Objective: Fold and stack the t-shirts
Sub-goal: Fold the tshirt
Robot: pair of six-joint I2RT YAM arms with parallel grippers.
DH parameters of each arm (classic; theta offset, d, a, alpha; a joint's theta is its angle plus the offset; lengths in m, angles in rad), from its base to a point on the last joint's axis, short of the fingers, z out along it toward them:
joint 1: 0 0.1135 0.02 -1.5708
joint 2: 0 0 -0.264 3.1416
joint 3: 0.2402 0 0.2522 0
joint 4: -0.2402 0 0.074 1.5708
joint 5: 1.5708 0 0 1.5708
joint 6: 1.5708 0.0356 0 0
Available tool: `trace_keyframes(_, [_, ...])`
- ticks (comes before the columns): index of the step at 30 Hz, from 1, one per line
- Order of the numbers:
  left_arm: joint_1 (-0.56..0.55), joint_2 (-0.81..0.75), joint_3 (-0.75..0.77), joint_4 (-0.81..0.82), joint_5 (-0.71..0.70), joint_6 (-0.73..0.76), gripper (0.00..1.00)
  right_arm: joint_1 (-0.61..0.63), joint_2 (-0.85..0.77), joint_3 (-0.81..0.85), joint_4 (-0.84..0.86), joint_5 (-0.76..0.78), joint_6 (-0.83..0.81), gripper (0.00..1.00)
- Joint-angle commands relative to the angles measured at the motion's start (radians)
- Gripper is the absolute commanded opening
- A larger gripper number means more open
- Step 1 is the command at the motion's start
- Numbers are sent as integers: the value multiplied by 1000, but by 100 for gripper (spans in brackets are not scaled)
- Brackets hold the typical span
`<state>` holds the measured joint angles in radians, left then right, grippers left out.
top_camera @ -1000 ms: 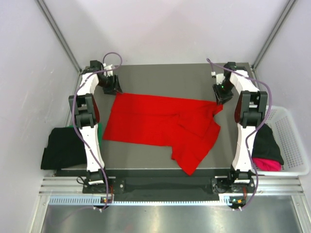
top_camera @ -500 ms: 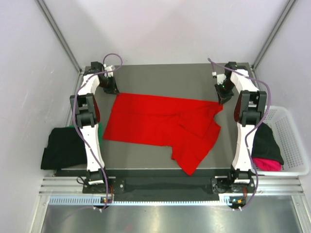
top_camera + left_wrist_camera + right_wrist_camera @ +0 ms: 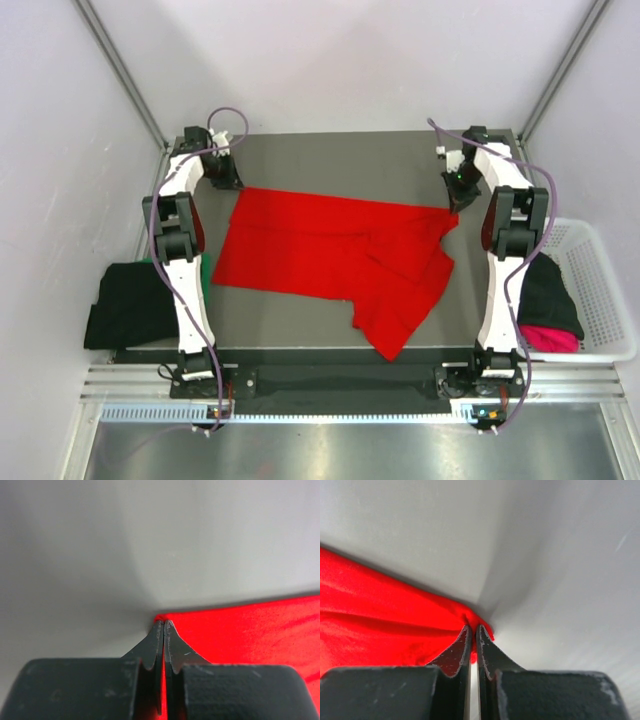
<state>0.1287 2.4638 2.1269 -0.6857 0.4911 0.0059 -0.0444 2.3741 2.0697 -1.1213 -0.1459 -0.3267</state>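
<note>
A bright red t-shirt lies spread across the dark table, with one part trailing toward the near edge. My left gripper is shut on its far left corner; in the left wrist view the red cloth sits pinched between the dark fingertips. My right gripper is shut on the far right corner, where the red cloth bunches at the fingertips. A black t-shirt with green under it lies on the table's near left corner. Black and magenta-pink t-shirts lie in the basket.
A white mesh basket stands to the right of the table. Pale enclosure walls with metal corner posts close in the back and sides. Both arms reach along the table's left and right edges to its far corners.
Both grippers have closed on the red t-shirt's far corners. The cloth lies almost as before.
</note>
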Motion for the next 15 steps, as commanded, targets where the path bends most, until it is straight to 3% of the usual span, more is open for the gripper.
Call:
trace_keyframes(1, [26, -48, -8, 112, -40, -35, 0, 8, 49, 62, 175, 51, 2, 0])
trace_keyframes(15, [43, -108, -73, 346, -75, -81, 0, 87, 103, 188, 474, 107, -63, 3])
